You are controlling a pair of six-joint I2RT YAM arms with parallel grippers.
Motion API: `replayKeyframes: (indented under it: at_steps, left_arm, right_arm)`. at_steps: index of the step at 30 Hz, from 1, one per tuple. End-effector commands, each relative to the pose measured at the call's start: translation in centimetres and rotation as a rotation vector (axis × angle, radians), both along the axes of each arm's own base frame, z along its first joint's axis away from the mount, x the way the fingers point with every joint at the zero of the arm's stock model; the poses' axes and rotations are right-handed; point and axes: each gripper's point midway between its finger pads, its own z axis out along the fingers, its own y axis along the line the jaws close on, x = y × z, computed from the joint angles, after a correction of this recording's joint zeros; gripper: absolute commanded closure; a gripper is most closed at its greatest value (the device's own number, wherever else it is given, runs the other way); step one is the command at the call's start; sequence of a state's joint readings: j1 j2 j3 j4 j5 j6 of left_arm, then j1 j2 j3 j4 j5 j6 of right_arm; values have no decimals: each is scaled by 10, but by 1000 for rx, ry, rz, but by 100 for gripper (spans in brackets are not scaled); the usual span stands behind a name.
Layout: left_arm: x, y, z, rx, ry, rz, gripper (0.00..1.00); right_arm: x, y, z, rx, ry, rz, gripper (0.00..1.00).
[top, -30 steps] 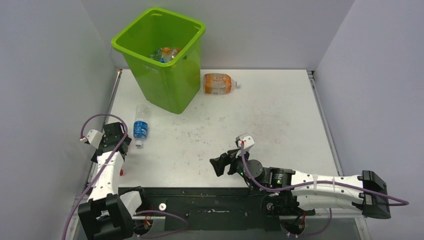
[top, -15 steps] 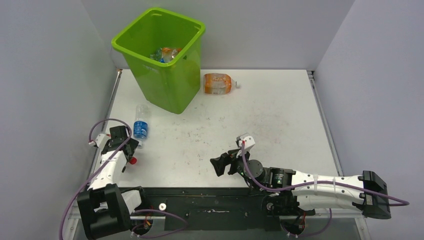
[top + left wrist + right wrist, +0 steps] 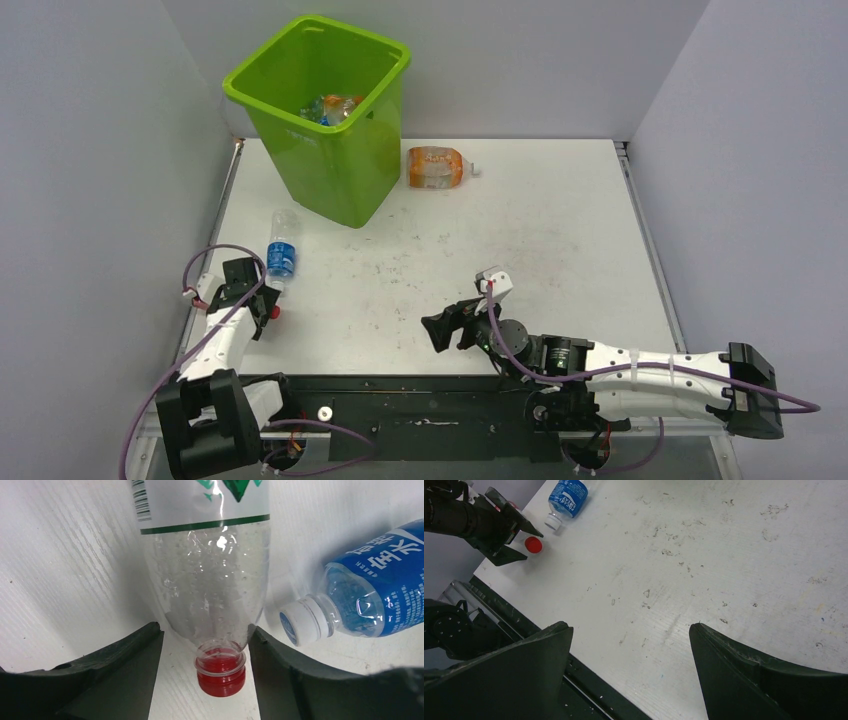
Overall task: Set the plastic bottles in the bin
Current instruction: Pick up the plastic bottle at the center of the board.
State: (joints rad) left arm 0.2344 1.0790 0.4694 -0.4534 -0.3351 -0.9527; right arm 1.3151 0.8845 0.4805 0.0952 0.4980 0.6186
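Left pincer: stood low over the table at its near-left corner, part open. Its two dark fingers sat either side of the shoulder of a clear bottle. I could not tell whether they pressed on it.
Clear bottle: lay flat on the table, its red cap pointing back between the fingers.
Its label: white, with a barcode at one edge, green shapes and a green band along the lower border. No words could be read.
In the way: a blue-labelled bottle lay just beside it on the right, its white cap close to the pincer's right finger.
Blue label: white Chinese-looking characters, which I could not make out.
Right pincer: wide open with nothing in it, above bare, scuffed table near the front edge, well apart from every bottle.
Bin: lime green and upright at the far left of the table, beyond the blue-labelled bottle.
Bottles in the bin: a few showed inside, with blue and orange among them.
Orange bottle: lay on its side just right of the bin, cap pointing right.
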Motion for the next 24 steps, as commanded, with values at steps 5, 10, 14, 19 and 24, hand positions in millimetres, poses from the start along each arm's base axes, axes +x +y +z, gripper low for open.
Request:
replayKeyframes:
  at_steps: [5,10,14,19,24]
  left_arm:
    - [8,2,12,9,-95,39,57]
    - [6,3,26,25,-145,45,70]
    - [7,2,37,29,-178,39,84]
    - [7,-1,48,24,-206,18,100]
    - [12,-7,81,43,-287,-19,100]
  right_arm:
    - [5,-4,9,39,-10,-30,10]
    - [4,-4,13,47,-16,-27,10]
    - [3,-3,12,46,-10,-22,10]
    - [2,-1,13,53,-7,-16,10]
    - [2,0,17,58,-9,-11,10]
